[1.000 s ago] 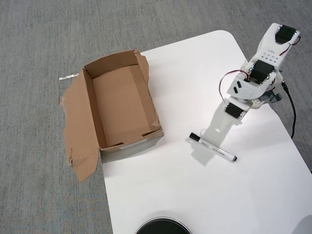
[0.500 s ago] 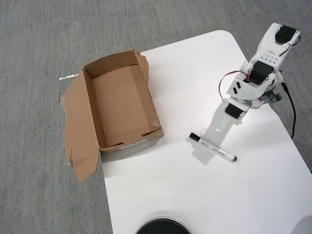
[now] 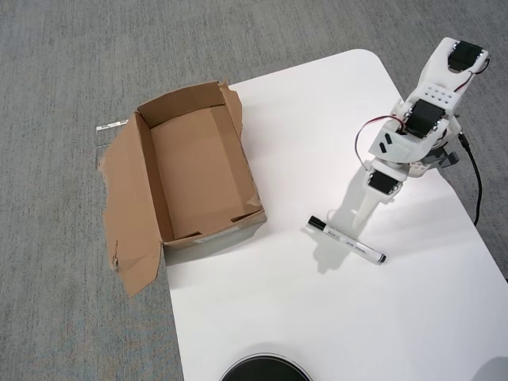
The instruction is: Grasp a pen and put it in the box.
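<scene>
Overhead view, and here is the white counter [image 3: 302, 317], its rounded corner up at twelve o'clock, sitting on grey carpet [image 3: 63, 48]. The pen [image 3: 347, 240] lies flat on the counter right around the middle of the picture's lower right, slanted, its black cap toward ten o'clock and its small black tail toward four o'clock. Black print runs along the white barrel.

Over at nine o'clock from the pen sits the box [image 3: 198, 171], brown cardboard, open on top, nothing inside but bare cardboard floor. It rests on the counter while its folded-out flap lies out over the carpet. One big ragged flap folds outward on its nine o'clock side, and the torn edge shows along the three o'clock wall too. Pen and box are apart, a clear strip of white counter between them.

The arm [image 3: 425, 119] stands at the pen's one o'clock, white with black motors, a red wire looping off its side. It reaches down toward seven o'clock, and the claw [image 3: 367, 208] hangs just above the pen's barrel, casting a shadow across it. From straight above, the fingers merge into one white shape, so I cannot tell whether they are spread or closed. A black cable [image 3: 475, 186] trails off at three o'clock, and a dark round object [image 3: 264, 369] peeks in at six o'clock.
</scene>
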{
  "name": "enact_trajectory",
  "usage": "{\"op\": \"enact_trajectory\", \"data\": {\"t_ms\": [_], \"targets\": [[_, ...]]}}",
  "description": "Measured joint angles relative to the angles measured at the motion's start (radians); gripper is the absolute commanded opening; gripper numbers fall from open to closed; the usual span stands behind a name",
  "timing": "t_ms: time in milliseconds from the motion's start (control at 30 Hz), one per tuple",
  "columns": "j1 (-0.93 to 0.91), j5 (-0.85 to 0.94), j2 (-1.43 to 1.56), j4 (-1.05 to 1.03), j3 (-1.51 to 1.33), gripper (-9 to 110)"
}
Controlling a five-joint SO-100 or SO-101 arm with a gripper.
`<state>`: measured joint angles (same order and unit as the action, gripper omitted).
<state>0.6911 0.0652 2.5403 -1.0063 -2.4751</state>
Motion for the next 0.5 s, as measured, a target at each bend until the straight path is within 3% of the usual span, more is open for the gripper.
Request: {"op": "enact_trajectory", "data": {"t_ms": [500], "targets": [[0.055, 0.0, -0.153, 0.028, 0.0, 25]]}}
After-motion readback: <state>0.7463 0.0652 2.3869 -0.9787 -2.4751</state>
